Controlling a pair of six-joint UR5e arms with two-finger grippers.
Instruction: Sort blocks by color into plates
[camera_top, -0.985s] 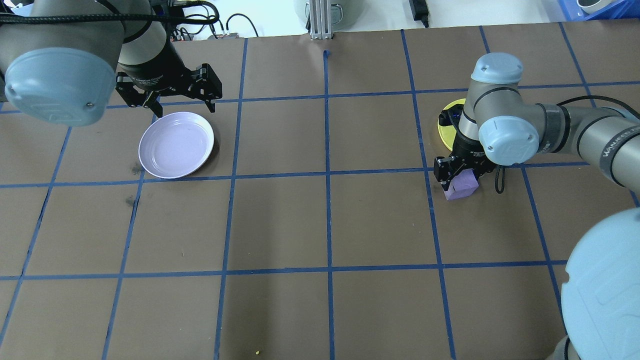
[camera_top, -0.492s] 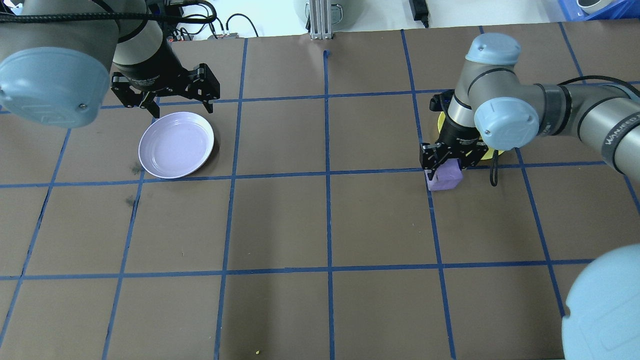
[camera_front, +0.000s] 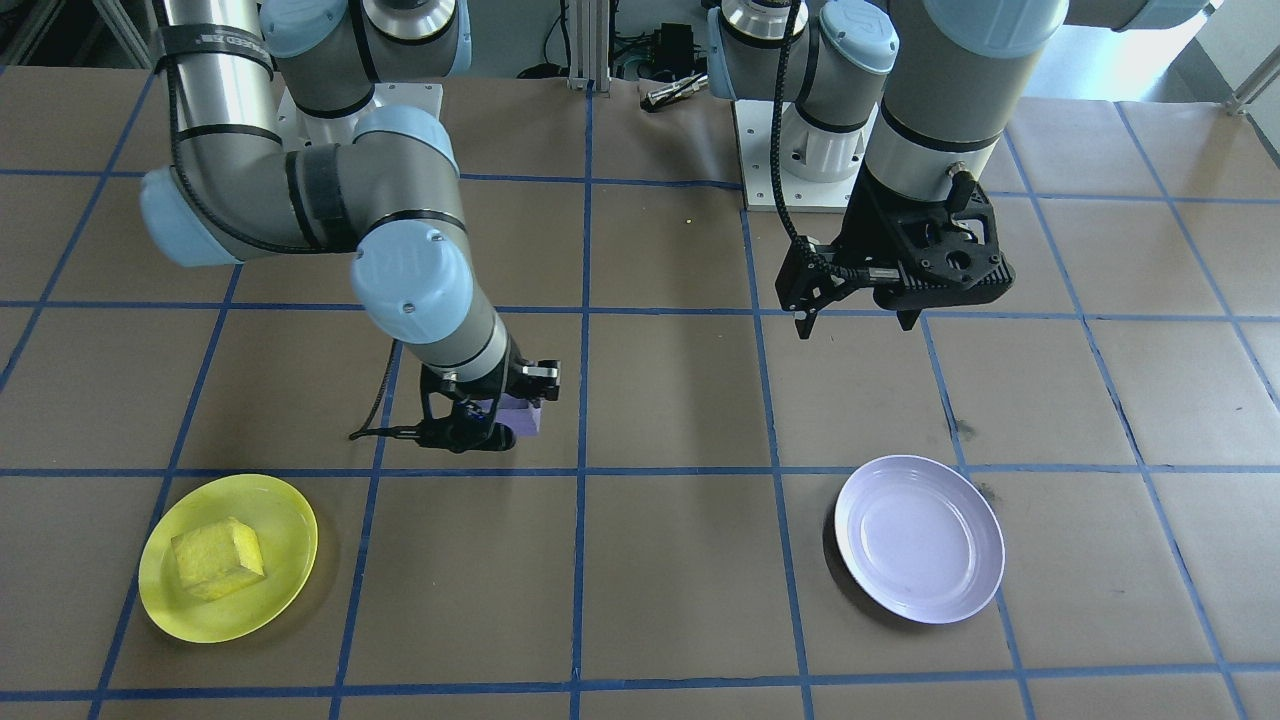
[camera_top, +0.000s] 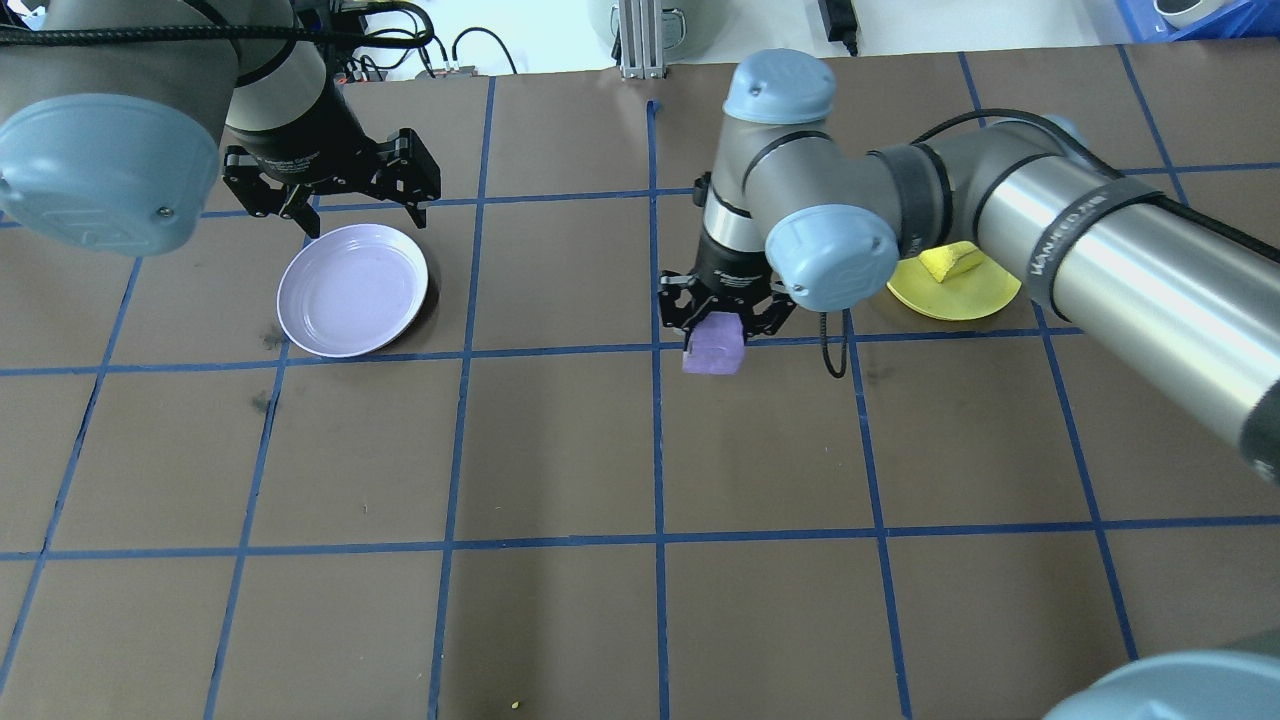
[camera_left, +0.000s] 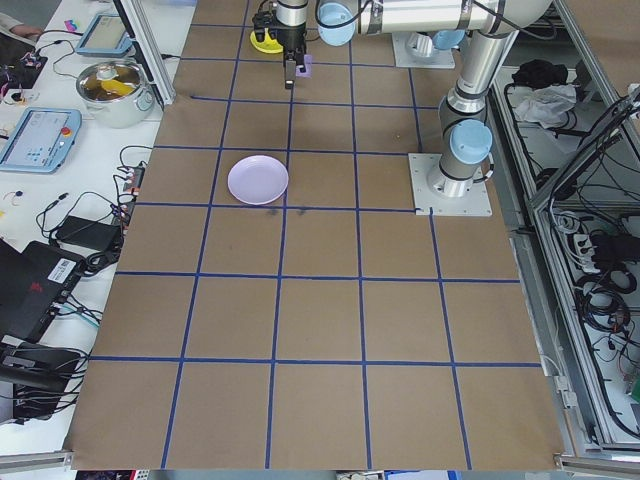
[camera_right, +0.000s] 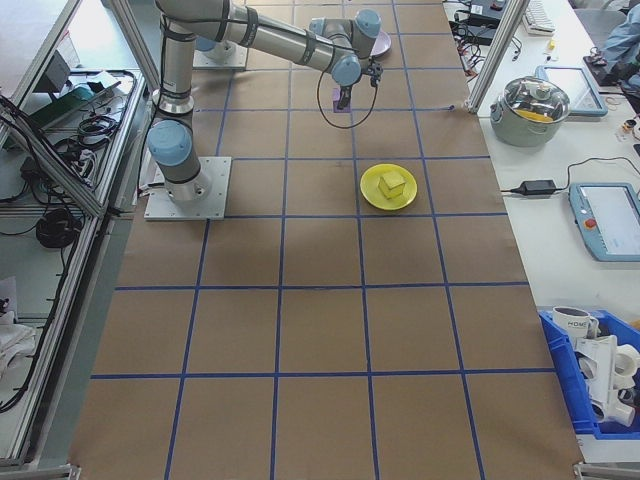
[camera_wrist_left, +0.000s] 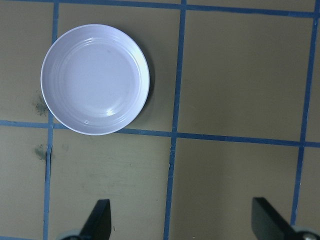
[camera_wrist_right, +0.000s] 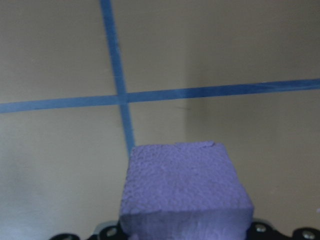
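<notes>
The right gripper (camera_top: 722, 318) is closed tight on the purple block (camera_top: 713, 347). The block is a small, rough, light purple cube that looks like foam. It hangs up in the air over the brown table (camera_top: 560, 450), close to the middle, near where two blue tape lines (camera_wrist_right: 120, 95) cross. In the right wrist view its bumpy top fills the bottom of the picture.

The yellow block (camera_front: 217, 558) is a rough little cube too. It sits inside the yellow plate (camera_front: 290, 540), which is round, shallow and bright, over on the robot's right side of the table.

The purple plate (camera_top: 395, 265) is round, pale and shiny. It lies flat on the robot's left side, well apart from the purple block.

The left gripper (camera_top: 356, 205) hangs just past the far rim of the purple plate. Its fingers (camera_wrist_left: 99, 220) are spread wide and hold nothing.
</notes>
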